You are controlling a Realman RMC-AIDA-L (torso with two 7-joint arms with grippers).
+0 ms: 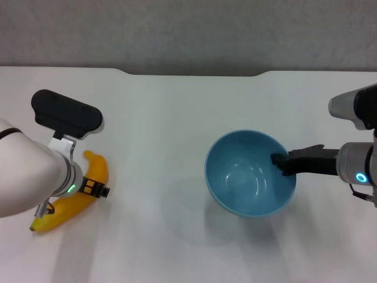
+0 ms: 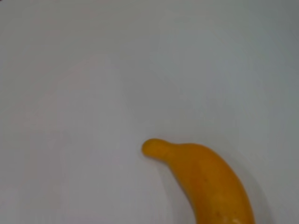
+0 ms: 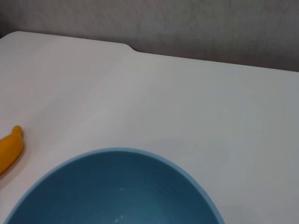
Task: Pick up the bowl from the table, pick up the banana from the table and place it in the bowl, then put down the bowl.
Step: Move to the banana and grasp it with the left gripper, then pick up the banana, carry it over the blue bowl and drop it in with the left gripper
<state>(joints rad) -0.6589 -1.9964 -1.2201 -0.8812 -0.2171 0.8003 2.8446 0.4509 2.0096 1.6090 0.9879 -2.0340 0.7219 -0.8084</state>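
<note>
R gripper (image 1: 281,163) clamps the rim of the glossy light-blue round bowl (image 1: 247,177), which I judge lifted, tilting. L gripper (image 1: 94,190) sits over the curved yellow-orange banana (image 1: 88,183) on the white matte table (image 1: 177,106); can't tell its opening. Risks: bowl slipping from rim pinch, banana rolling aside.

Bowl (image 1: 250,174) is a glossy light blue all over, no pattern. Banana (image 1: 88,191) is plain yellow-orange, brighter yellow at the lower-left tip. Desk (image 1: 177,118) is flat matte white, and the wall strip across the top is grey.
</note>
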